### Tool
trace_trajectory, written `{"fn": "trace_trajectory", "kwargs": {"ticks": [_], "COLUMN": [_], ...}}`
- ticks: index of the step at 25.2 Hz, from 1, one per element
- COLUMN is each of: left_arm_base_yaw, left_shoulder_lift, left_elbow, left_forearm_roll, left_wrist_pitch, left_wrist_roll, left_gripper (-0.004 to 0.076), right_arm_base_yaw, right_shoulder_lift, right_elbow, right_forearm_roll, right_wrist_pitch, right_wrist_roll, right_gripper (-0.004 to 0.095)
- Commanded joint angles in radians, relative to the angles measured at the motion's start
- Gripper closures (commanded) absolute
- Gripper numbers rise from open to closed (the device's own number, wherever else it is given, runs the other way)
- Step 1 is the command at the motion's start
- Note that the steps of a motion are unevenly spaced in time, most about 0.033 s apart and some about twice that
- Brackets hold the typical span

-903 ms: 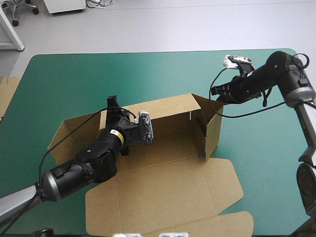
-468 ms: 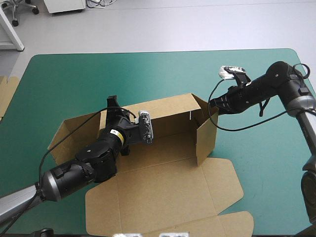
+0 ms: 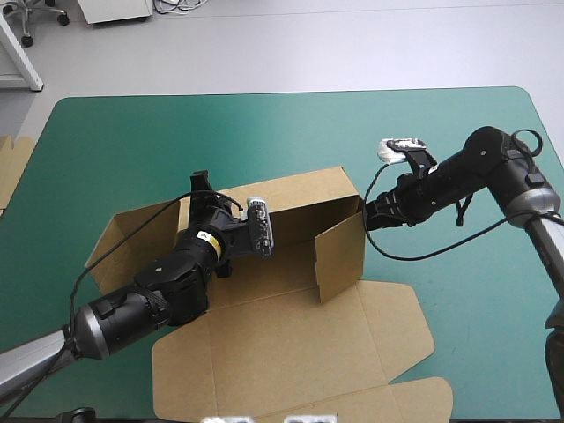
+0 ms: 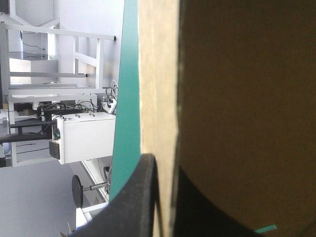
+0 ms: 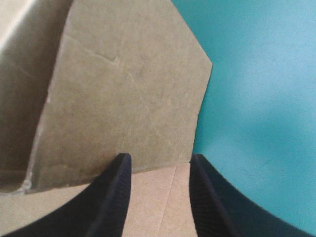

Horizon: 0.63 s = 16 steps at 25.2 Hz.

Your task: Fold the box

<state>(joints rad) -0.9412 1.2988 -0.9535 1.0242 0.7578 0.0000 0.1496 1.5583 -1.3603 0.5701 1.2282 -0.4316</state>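
The brown box [image 3: 300, 198] lies in the middle of the table with its long back wall raised and its lid panel [image 3: 291, 352] flat toward the near edge. My left gripper [image 3: 201, 196] is shut on the top of the back wall near its left end. In the left wrist view the left gripper [image 4: 165, 163] has the wall's edge [image 4: 158, 89] between its fingers. My right gripper [image 3: 370, 214] is at the box's right end, against the outside of the end flap [image 3: 342, 254], which stands turned inward. The right gripper [image 5: 158, 160] is open, with the flap [image 5: 123, 89] just ahead of it.
More brown board [image 3: 12, 167] shows at the table's left edge. The left end flap [image 3: 115, 242] lies spread outward. Bare teal-green cover [image 3: 264, 132] stretches beyond the box and to its right [image 5: 266, 74].
My right gripper has moved left toward the box, swinging the right end flap inward across the box's floor. The left arm has not moved and keeps its hold on the back wall.
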Motion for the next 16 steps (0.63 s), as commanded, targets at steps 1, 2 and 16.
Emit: {"fn": "trace_trajectory", "kwargs": {"ticks": [1, 2, 16], "left_arm_base_yaw": [-0.016, -0.016, -0.016], "left_shoulder_lift": [-0.005, -0.005, -0.005], "left_elbow": [-0.004, -0.004, -0.004], "left_forearm_roll": [-0.098, -0.098, -0.098], "left_wrist_pitch": [-0.055, -0.055, -0.051], "left_wrist_roll": [-0.019, -0.019, -0.016], "left_gripper": [0.0734, 0.0734, 0.0734], "right_arm_base_yaw": [0.024, 0.032, 0.122], "right_shoulder_lift": [-0.046, -0.046, -0.088], "right_elbow": [-0.007, -0.005, 0.002], "right_forearm_roll": [0.034, 0.036, -0.022], "right_wrist_pitch": [0.015, 0.015, -0.010], "right_wrist_roll": [-0.036, -0.044, -0.077], "right_gripper": [0.0479, 0.0467, 0.0429]}}
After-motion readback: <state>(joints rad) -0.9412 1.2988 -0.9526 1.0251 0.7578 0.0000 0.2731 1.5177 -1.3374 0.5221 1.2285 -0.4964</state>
